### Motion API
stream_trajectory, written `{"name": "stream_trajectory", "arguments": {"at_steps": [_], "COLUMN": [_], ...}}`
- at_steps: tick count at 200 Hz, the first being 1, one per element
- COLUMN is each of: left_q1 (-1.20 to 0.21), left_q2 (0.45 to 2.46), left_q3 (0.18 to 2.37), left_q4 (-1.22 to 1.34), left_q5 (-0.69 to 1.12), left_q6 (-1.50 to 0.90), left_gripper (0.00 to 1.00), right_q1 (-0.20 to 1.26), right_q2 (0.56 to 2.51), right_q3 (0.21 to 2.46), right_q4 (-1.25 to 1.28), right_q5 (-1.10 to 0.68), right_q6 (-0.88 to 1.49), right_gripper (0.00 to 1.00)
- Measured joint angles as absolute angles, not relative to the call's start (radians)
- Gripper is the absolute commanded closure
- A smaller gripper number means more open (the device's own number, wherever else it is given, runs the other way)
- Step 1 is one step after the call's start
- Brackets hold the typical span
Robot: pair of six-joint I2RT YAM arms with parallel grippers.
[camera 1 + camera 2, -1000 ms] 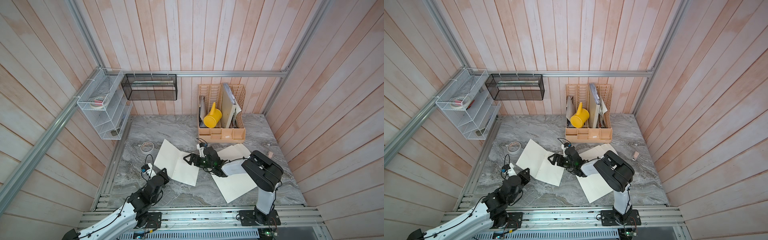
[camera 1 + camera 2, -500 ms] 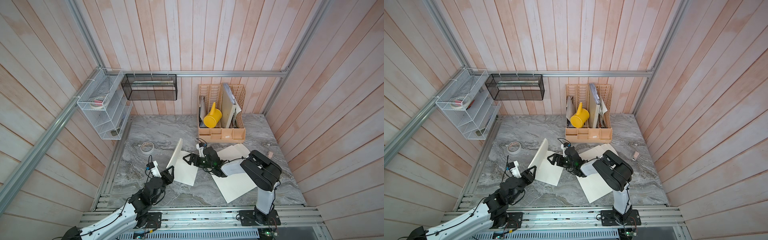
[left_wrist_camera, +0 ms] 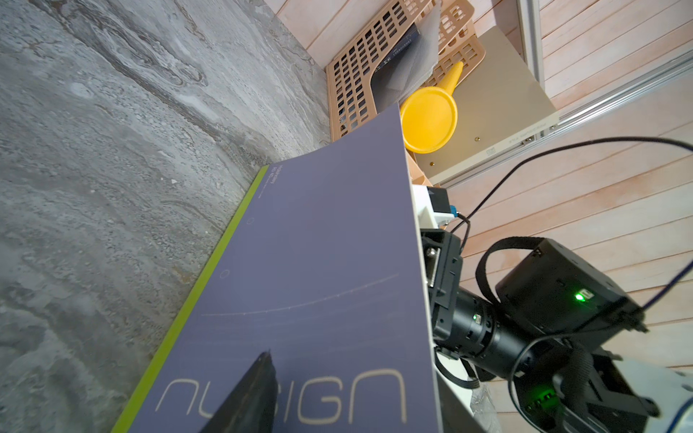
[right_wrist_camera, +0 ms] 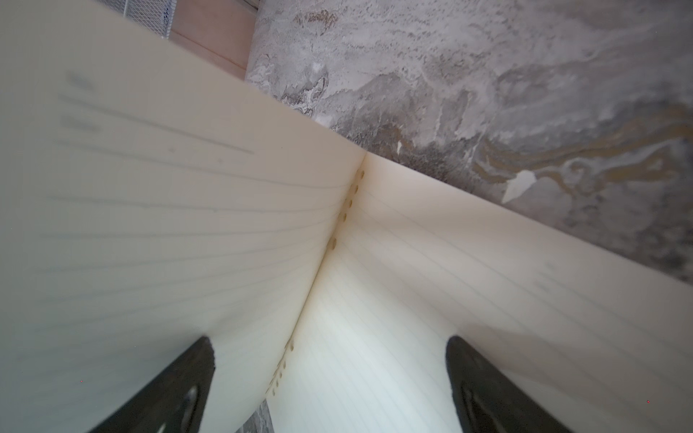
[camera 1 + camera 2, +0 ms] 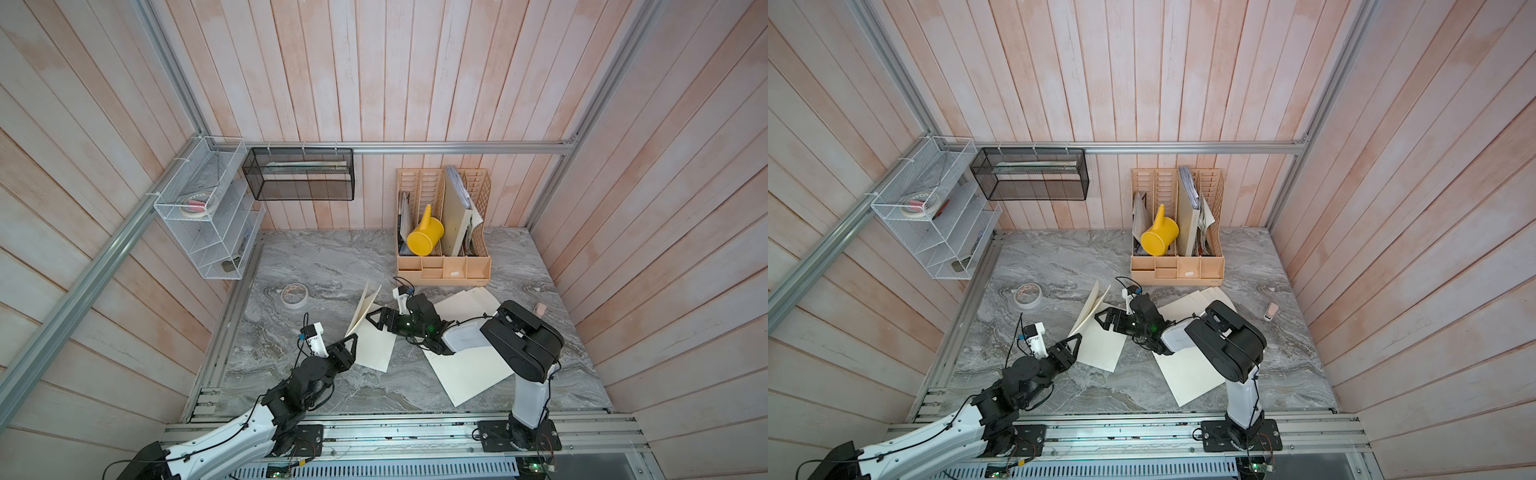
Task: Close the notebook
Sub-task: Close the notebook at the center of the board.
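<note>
The notebook (image 5: 376,351) lies mid-table with its right lined page flat. Its left half (image 5: 360,309) stands nearly upright, leaning toward the right. In the left wrist view that half shows a purple cover (image 3: 318,262) with a green spine strip. My left gripper (image 5: 347,345) sits at the raised half's near lower corner, jaws apart. One finger (image 3: 251,390) lies against the cover's outer face and the other is hidden behind it. My right gripper (image 5: 376,322) is open just over the pages (image 4: 412,281) near the spine, holding nothing.
Loose lined sheets (image 5: 469,370) lie under the right arm. A tape roll (image 5: 294,294) sits to the left. A beige file organiser (image 5: 442,268) with a yellow watering can (image 5: 424,239) stands behind. A small pink thing (image 5: 540,308) lies far right. A wire rack (image 5: 208,216) and mesh basket (image 5: 299,174) hang on the walls.
The notebook's left half rose from flat to nearly upright. My left gripper moved to the right with it and its jaws spread. The right arm stayed put.
</note>
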State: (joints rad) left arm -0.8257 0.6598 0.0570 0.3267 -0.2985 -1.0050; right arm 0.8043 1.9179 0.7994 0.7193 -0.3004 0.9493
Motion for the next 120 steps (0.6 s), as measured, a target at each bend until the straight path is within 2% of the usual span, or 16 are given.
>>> {"name": "stream_trajectory", "arguments": {"at_steps": [54, 120], "left_q1": [-0.831, -0.799], "left_q2": [0.623, 0.573], "left_q3": [0.072, 0.271], "left_q4": [0.313, 0.156], "left_q5": [-0.268, -0.242], "left_q6": [-1.001, -0.929], "left_gripper": [0.39, 0.39], "right_q1": [0.804, 0.805], "right_q2": [1.909, 1.895], "right_q3": [0.796, 0.793], "right_q4": [0.706, 0.683], "right_q5": [-0.299, -0.292], "right_q6": [0.949, 0.949], "right_gripper": [0.02, 0.02]}}
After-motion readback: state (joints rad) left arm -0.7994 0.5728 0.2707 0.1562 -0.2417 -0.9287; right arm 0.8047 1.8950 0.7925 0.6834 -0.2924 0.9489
